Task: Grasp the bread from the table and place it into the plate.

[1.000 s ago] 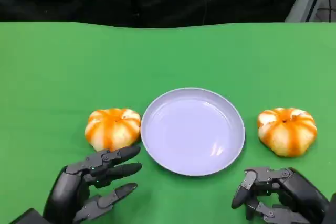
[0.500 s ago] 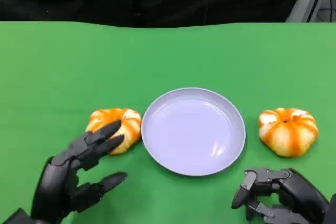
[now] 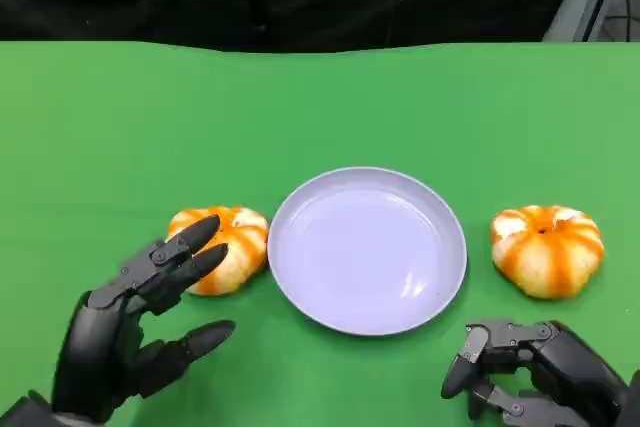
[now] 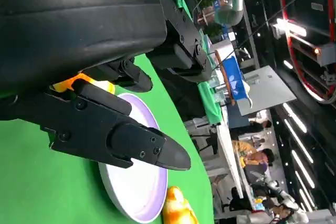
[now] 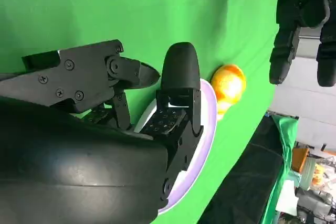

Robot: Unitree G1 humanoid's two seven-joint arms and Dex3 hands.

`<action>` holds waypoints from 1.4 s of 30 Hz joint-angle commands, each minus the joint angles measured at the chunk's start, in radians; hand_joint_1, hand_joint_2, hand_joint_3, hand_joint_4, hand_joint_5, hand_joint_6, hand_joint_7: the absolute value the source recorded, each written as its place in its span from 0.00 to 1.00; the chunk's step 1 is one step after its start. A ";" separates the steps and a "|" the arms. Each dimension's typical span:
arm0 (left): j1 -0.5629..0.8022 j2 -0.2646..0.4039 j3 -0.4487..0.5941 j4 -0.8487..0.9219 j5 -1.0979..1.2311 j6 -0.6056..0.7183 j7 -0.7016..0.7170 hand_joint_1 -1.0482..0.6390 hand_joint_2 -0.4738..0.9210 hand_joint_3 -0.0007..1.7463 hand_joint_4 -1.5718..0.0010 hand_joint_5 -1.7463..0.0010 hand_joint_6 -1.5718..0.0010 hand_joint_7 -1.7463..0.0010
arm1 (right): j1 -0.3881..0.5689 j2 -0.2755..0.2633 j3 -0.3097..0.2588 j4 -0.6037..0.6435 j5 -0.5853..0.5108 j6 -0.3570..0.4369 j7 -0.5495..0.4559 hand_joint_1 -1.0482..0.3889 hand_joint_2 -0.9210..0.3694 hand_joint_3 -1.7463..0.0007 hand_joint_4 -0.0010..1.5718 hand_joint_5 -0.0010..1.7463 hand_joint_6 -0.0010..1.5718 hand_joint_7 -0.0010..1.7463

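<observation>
Green cloth showed under your left hand [image 3: 140,332] as it lifted and swung toward the left bread [image 3: 222,245], fingers spread, empty, the upper ones over the bun's near edge without closing. A second ago it lay lower, short of the bun. You were lining up the grasp. The plate [image 3: 367,249] sat bare just beside that bread. Your right hand [image 3: 535,367] stayed curled, holding nothing. No readable writing appeared.

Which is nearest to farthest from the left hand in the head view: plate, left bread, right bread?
From the left hand:
1. Left bread, right at its fingers, left of the plate.
2. Plate, centre of the table.
3. Right bread, far side beyond the plate.
</observation>
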 commanded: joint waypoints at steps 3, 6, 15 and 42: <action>-0.004 0.019 0.005 -0.012 -0.006 -0.013 -0.001 0.27 1.00 0.00 0.63 1.00 0.66 1.00 | -0.003 -0.011 -0.008 0.001 0.006 -0.011 0.000 0.72 0.00 0.73 0.46 0.87 0.52 0.60; -0.004 0.019 0.005 -0.012 -0.006 -0.013 -0.001 0.27 1.00 0.00 0.63 1.00 0.66 1.00 | -0.003 -0.011 -0.008 0.001 0.006 -0.011 0.000 0.72 0.00 0.73 0.46 0.87 0.52 0.60; -0.022 0.052 0.025 -0.008 0.141 -0.081 0.113 0.26 1.00 0.01 0.63 1.00 0.66 1.00 | -0.001 -0.010 -0.006 -0.008 0.003 0.000 -0.003 0.72 0.00 0.73 0.46 0.88 0.52 0.61; -0.177 0.241 -0.092 0.077 0.791 0.015 0.711 0.23 1.00 0.03 0.65 1.00 0.64 1.00 | 0.005 -0.007 -0.006 -0.004 0.004 -0.004 -0.003 0.72 0.00 0.73 0.46 0.87 0.52 0.60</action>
